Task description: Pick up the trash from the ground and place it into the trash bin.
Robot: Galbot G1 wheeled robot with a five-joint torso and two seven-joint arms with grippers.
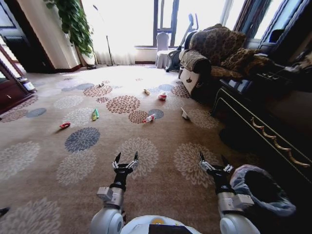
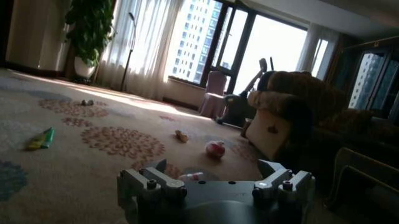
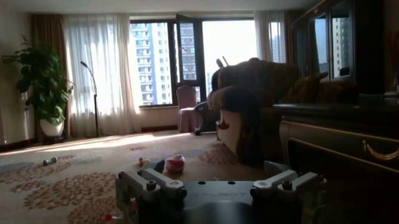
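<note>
Trash lies scattered on the flowered carpet ahead: a red wrapper [image 1: 64, 125], a green wrapper [image 1: 95, 114] [image 2: 39, 139], a clear bottle with a red cap [image 1: 149, 118] [image 2: 192, 176], white paper [image 1: 185, 114], a white-red wad [image 1: 162, 96] [image 2: 216, 149] [image 3: 175, 163] and a yellowish scrap [image 1: 146, 91] [image 2: 181, 136]. The trash bin [image 1: 261, 187], black with a crinkled pale bag, stands just right of my right arm. My left gripper [image 1: 126, 157] [image 2: 213, 170] and right gripper [image 1: 213, 158] [image 3: 215, 173] hang open and empty above the carpet, well short of the litter.
A brown sofa [image 1: 214, 51] and a dark low cabinet [image 1: 263, 122] line the right side. An exercise machine [image 1: 178, 46], a covered chair [image 1: 162, 48] and a tall plant [image 1: 75, 22] stand by the windows. Dark furniture [image 1: 12, 85] sits at the far left.
</note>
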